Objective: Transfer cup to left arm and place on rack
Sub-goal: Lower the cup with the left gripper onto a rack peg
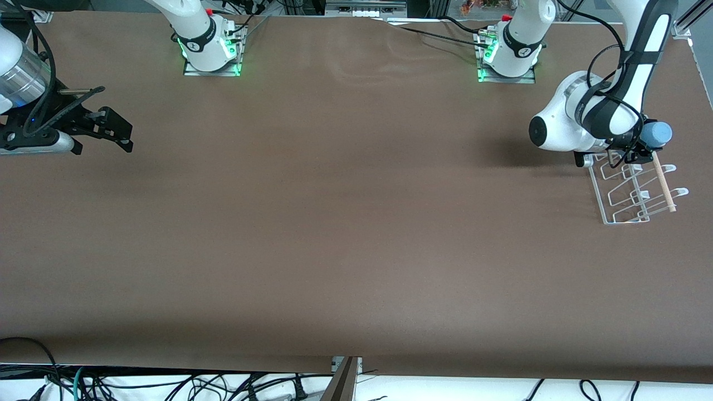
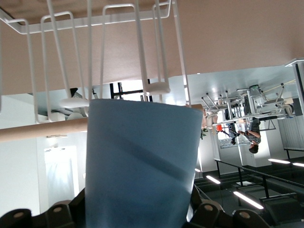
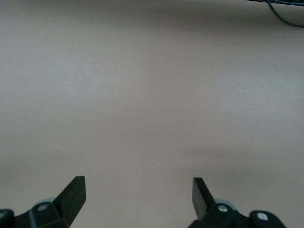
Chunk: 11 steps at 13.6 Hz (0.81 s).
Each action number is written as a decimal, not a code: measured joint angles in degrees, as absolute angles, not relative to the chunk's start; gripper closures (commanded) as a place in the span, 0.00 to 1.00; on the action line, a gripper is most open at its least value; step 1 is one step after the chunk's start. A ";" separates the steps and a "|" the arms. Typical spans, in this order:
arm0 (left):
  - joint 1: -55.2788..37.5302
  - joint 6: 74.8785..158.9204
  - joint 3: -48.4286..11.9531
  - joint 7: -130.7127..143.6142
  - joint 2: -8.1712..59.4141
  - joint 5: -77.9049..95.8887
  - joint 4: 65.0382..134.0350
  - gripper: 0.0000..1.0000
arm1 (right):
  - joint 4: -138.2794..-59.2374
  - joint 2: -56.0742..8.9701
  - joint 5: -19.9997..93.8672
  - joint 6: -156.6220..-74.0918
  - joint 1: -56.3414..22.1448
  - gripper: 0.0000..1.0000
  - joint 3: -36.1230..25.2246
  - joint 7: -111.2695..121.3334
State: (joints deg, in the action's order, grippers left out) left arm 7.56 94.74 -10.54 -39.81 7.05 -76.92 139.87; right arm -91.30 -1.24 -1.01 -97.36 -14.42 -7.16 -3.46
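The light-blue cup [image 1: 658, 133] is clamped in my left gripper [image 1: 645, 147], which is shut on it at the end of the rack [image 1: 624, 196] that lies farther from the front camera. In the left wrist view the cup [image 2: 142, 161] fills the space between the black fingers [image 2: 209, 216], and its top end sits right at the wooden dowel [image 2: 42, 129] and a white hook [image 2: 157, 87]. I cannot tell whether the cup touches them. My right gripper [image 1: 106, 136] hangs open and empty over bare table at the right arm's end, its fingertips [image 3: 76, 190] wide apart.
The rack's wire loops [image 2: 109, 19] stand on the brown table [image 1: 345, 223] near the edge at the left arm's end. The dowel [image 1: 664, 181] runs along the rack's top. Cables [image 1: 167, 384] hang below the table edge nearest the front camera.
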 measured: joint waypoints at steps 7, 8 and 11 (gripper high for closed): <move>9.36 97.83 -10.42 -36.81 7.13 -78.88 141.50 1.00 | -91.30 -1.25 -1.01 -97.38 -14.39 0.01 -7.22 -3.47; 9.76 98.26 -10.42 -36.12 7.21 -79.78 141.79 1.00 | -91.30 -1.25 -1.01 -97.38 -14.38 0.01 -7.26 -3.47; 11.29 100.58 -10.39 -32.97 8.01 -81.40 142.83 1.00 | -91.30 -1.25 -1.01 -97.38 -14.37 0.01 -7.27 -3.47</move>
